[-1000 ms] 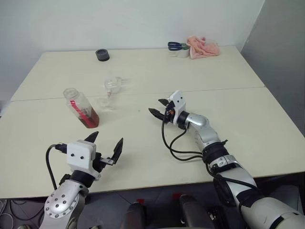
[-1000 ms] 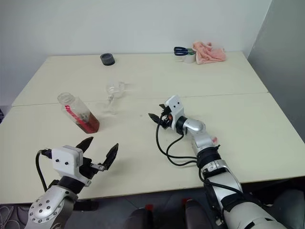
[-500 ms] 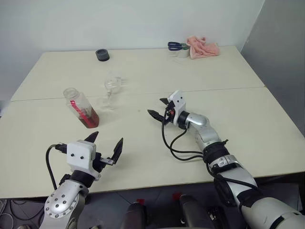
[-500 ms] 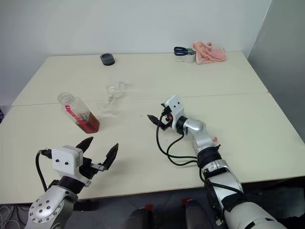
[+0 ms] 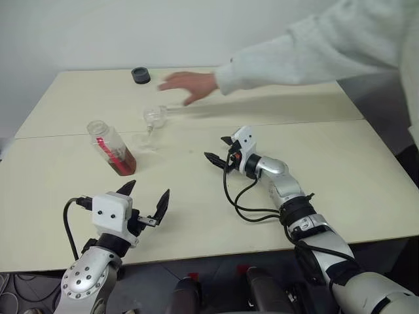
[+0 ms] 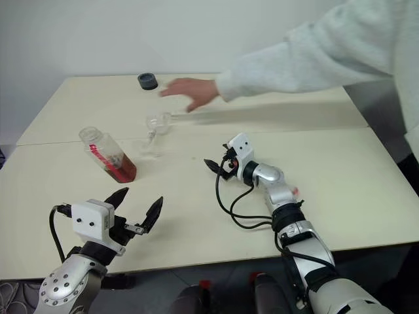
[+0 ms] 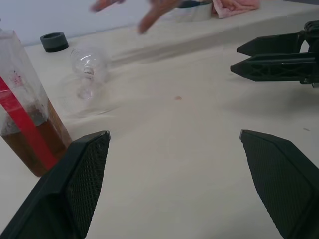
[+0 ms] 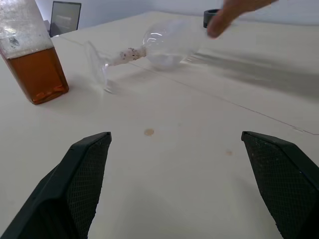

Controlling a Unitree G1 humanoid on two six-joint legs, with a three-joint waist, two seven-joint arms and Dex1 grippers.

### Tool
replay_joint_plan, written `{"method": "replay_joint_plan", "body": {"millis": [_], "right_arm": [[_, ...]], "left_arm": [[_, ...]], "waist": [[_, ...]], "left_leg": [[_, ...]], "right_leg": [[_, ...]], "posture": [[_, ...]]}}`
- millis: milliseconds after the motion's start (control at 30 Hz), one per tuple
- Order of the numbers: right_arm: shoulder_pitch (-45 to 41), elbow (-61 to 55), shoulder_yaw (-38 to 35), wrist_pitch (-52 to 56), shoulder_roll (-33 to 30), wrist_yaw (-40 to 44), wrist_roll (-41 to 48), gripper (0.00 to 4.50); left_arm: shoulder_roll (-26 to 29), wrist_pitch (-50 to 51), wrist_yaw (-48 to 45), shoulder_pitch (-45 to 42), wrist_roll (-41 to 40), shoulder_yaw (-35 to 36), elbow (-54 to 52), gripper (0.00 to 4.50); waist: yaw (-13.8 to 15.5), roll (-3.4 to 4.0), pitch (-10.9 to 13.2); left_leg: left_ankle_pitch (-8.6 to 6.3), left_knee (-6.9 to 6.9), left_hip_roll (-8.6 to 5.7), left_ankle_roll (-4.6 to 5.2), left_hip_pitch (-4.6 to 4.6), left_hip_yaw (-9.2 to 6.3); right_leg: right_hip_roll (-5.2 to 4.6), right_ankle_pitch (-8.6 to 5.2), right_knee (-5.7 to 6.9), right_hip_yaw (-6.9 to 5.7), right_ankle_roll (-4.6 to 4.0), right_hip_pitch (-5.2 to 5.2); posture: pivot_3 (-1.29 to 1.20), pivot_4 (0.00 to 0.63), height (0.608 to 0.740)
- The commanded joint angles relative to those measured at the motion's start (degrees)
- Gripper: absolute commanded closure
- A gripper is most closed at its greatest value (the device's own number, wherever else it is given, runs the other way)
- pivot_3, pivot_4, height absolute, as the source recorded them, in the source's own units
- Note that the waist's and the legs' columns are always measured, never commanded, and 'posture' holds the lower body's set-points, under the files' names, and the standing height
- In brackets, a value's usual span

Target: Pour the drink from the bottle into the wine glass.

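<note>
Bottle [image 5: 112, 148]: upright, left-centre of the head view, reddish-brown drink [image 8: 39, 73] in its lower part.
Wine glass [image 5: 154, 124]: lying on its side just right of the bottle, apart from it.
Person's hand [image 5: 188, 85]: open, reaching in above the glass, upper centre.
Right gripper [image 5: 218, 149]: centre frame, fingers spread, empty.
Left gripper [image 5: 145, 198]: lower left, fingers spread, empty.
Table [image 5: 366, 170]: pale cream.

reddish-brown drink [image 5: 122, 161]; red-striped bottle [image 5: 111, 148]
</note>
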Motion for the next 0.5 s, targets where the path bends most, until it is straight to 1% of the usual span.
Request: {"method": "replay_joint_plan", "body": {"millis": [33, 500], "right_arm": [[-0.58, -2.78, 0.19, 0.14, -0.08, -0.29, -0.07, 0.04], [-0.49, -2.83, 0.22, 0.04, -0.21, -0.38, -0.2, 0.04]], "left_arm": [[0.44, -1.37, -0.46, -0.37, 0.23, 0.04, -0.9, 0.0], [0.11, -1.57, -0.59, -0.15, 1.06, -0.79, -1.3, 0.0]], "waist": [[0.0, 0.0, 0.0], [0.0, 0.0, 0.0]], "left_leg": [[0.0, 0.0, 0.0, 0.0, 0.0, 0.0], [0.0, 0.0, 0.0, 0.0, 0.0, 0.0]], "right_leg": [[0.0, 0.0, 0.0, 0.0, 0.0, 0.0], [0.0, 0.0, 0.0, -0.01, 0.0, 0.0]], "posture": [[0.0, 0.15, 0.74], [0.0, 0.15, 0.74]]}}
